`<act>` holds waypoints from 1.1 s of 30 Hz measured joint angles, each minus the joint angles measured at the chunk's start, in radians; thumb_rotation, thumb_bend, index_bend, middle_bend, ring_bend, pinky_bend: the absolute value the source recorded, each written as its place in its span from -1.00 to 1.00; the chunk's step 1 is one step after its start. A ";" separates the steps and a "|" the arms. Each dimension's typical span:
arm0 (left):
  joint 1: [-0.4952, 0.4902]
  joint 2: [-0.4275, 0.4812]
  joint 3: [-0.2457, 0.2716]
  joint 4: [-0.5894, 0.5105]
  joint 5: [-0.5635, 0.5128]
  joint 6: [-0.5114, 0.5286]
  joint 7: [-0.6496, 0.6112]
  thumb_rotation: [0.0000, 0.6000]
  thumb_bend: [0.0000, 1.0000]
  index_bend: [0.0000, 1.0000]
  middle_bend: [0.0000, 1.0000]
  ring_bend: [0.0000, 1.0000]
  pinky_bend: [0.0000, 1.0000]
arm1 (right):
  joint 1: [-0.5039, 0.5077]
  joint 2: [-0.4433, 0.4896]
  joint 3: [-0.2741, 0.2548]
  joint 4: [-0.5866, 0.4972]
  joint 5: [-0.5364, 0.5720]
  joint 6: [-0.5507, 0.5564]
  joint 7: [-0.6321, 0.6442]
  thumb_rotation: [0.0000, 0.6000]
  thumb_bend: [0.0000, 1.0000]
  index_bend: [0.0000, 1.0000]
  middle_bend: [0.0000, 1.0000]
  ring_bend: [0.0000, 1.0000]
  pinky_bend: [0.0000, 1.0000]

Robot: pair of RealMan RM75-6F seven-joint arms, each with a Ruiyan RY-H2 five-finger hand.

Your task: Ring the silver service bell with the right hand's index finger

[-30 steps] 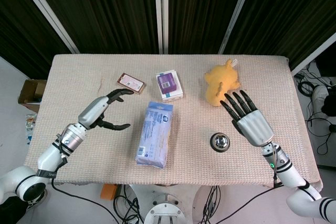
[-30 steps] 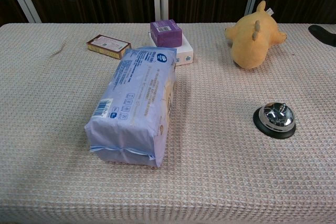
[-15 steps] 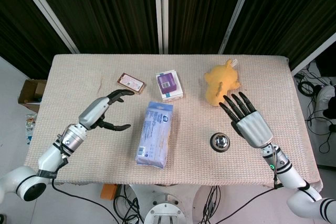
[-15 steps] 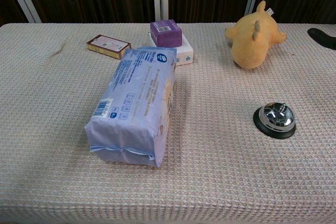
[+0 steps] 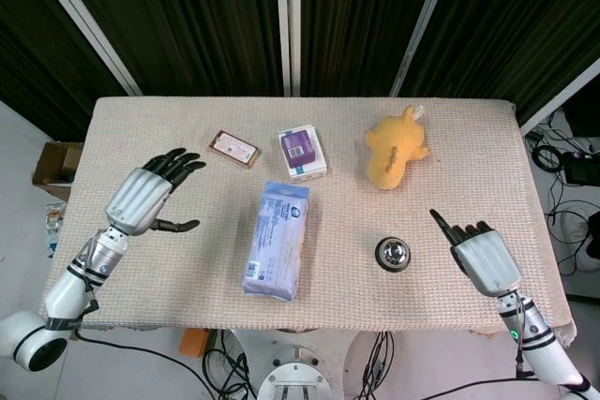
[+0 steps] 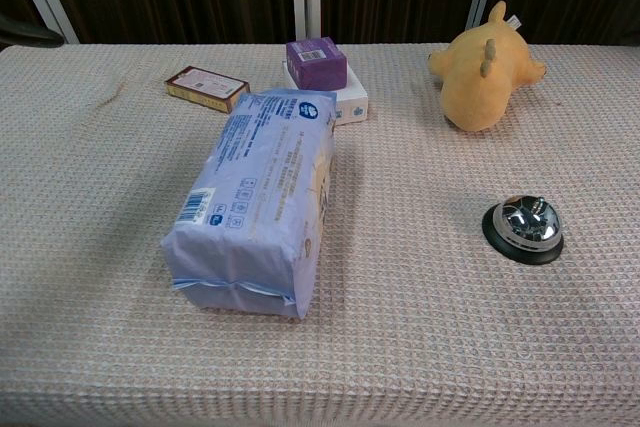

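The silver service bell [image 5: 393, 253] [image 6: 523, 228] stands on its black base on the table's near right part. My right hand [image 5: 483, 259] hovers to the right of it, apart from it. Its index finger [image 5: 439, 222] points out toward the far left while the other fingers are curled in, and it holds nothing. My left hand [image 5: 141, 199] hovers over the table's left side with its fingers spread and nothing in them. In the chest view only a dark fingertip [image 6: 25, 32] of it shows at the left edge; the right hand is out of that view.
A blue tissue pack [image 5: 277, 239] [image 6: 258, 197] lies in the middle. Behind it are a purple box [image 5: 298, 144] [image 6: 318, 62] on a white box, a small brown box [image 5: 233, 147] [image 6: 206, 87], and a yellow plush toy [image 5: 394, 147] [image 6: 487, 65] beyond the bell.
My right hand pulled back toward the near right edge and curled its fingers, leaving the index finger out. My left hand moved left and turned its back upward.
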 measured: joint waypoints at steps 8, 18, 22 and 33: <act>0.211 -0.068 0.084 0.127 0.015 0.262 0.244 -0.43 -1.00 -0.81 -0.84 -0.91 -0.63 | -0.091 -0.049 -0.052 0.080 0.053 -0.008 0.057 1.00 -0.04 -1.00 0.44 0.70 0.56; 0.355 -0.124 0.152 0.286 0.049 0.394 0.067 -0.44 -1.00 -0.81 -0.84 -0.91 -0.63 | -0.029 -0.087 -0.060 0.045 0.050 -0.178 0.049 1.00 0.01 -1.00 0.44 0.70 0.56; 0.362 -0.130 0.149 0.294 0.066 0.400 0.058 -0.45 -1.00 -0.81 -0.84 -0.91 -0.63 | -0.007 -0.111 -0.058 0.030 0.044 -0.220 0.025 1.00 -0.01 -1.00 0.44 0.70 0.56; 0.371 -0.131 0.140 0.299 0.070 0.384 0.025 -0.45 -1.00 -0.81 -0.84 -0.91 -0.63 | 0.008 -0.132 -0.056 0.010 0.003 -0.215 0.017 1.00 -0.02 -1.00 0.44 0.70 0.56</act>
